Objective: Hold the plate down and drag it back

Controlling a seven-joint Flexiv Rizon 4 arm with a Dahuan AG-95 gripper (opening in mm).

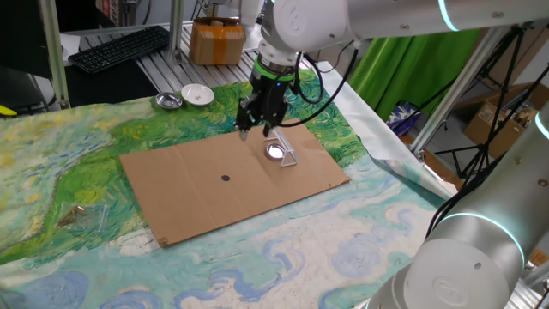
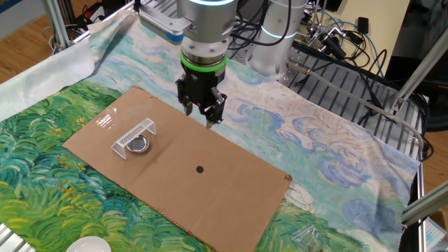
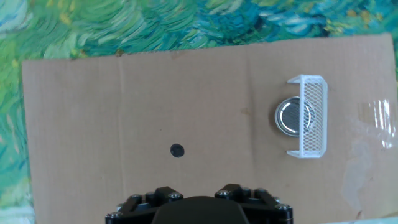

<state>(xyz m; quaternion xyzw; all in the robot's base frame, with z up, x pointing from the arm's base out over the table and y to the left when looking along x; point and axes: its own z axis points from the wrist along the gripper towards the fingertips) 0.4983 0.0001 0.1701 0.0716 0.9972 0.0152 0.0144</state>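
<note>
Gripper [image 2: 208, 115] partly open, empty, above cardboard [image 2: 175, 161], plate [image 2: 139, 145] apart beside it.

Plate [image 3: 290, 116]: shiny silver metal, mirror-like centre. White mesh bracket [image 3: 312, 116] over it: perforated, looks plastic, matt. Both on cardboard sheet [image 3: 143, 99]: plain brown, matt, faint fold creases, small black dot [image 3: 177, 150] printed. Under the cardboard, painted-pattern cloth [image 1: 60, 163], soft and wrinkled. Beyond the cardboard, white bowl [image 1: 197, 94] glossy ceramic, second metal dish [image 1: 168, 101] beside it. Gripper [image 2: 201, 108]: black, matt.
</note>
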